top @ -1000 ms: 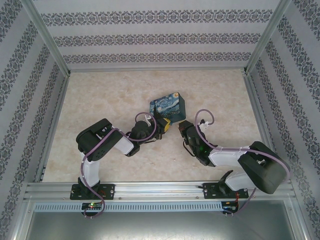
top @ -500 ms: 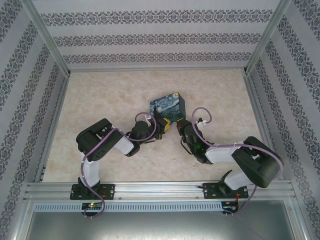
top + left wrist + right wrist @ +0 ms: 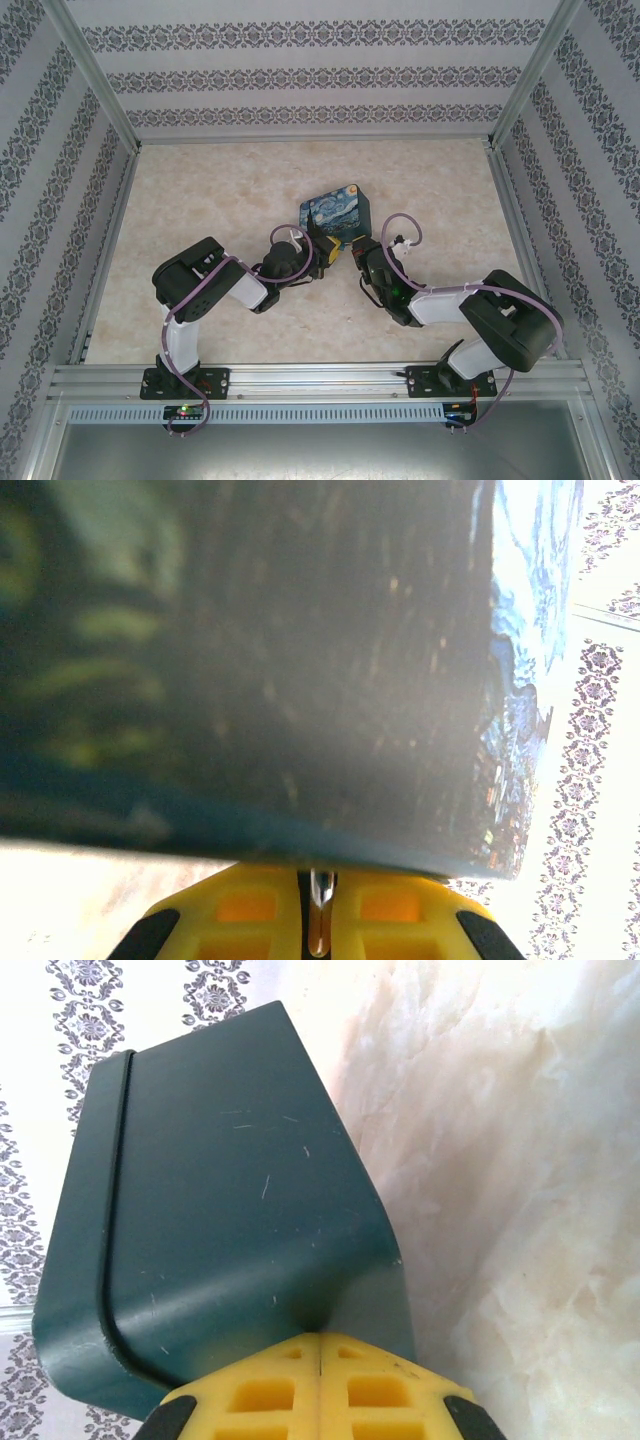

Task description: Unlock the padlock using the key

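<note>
While a likely key (image 3: 320, 920) is being pinched in left gripper (image 3: 328, 250), right gripper (image 3: 319, 1348), closed empty, is being pressed against tin (image 3: 230, 1210); padlock alignment needed.

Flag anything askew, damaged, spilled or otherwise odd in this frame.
The printed box lies skewed to the table edges. At its near corner, the left gripper is shut on a thin metal sliver, the right gripper shut empty. Faint scratches mark its teal side; nothing spilled.

Straight ahead of my left gripper (image 3: 318, 925) it's all box (image 3: 250, 660), right up at the tips, no way through. Same wall in front of the right gripper (image 3: 318, 1375). The bare table (image 3: 500, 1160) off to its right is free.
</note>
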Robot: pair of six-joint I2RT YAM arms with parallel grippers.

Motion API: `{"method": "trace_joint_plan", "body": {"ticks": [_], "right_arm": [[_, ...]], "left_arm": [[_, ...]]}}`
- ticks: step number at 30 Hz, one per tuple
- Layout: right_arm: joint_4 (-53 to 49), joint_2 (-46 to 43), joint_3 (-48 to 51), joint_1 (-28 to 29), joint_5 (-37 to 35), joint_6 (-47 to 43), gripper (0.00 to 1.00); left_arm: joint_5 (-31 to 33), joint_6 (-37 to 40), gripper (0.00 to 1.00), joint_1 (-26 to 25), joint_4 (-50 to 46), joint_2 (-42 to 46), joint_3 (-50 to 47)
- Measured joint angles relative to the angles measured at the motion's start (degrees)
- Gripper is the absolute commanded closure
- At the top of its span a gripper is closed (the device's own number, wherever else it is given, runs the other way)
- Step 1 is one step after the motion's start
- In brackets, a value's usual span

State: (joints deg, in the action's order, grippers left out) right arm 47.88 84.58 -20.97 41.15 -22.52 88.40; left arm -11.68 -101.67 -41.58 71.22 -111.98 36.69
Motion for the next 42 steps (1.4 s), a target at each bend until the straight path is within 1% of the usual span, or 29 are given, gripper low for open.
{"method": "trace_joint_plan", "body": {"ticks": [13, 27, 42], "right_arm": [[0.1, 0.2, 0.5, 0.0, -0.6, 0.4, 1.00], [1.5, 3.1, 0.5, 0.0, -0.6, 0.9, 1.00], [1.7, 3.1, 0.5, 0.0, -0.6, 1.0, 1.00]], "left_arm": [[0.0, 0.0, 1.00, 0.0, 0.0, 0.0, 0.0], [0.0, 0.0, 1.00, 0.0, 0.0, 0.0, 0.0], [0.0, 0.0, 1.00, 0.0, 0.3, -0.3, 0.0]]}}
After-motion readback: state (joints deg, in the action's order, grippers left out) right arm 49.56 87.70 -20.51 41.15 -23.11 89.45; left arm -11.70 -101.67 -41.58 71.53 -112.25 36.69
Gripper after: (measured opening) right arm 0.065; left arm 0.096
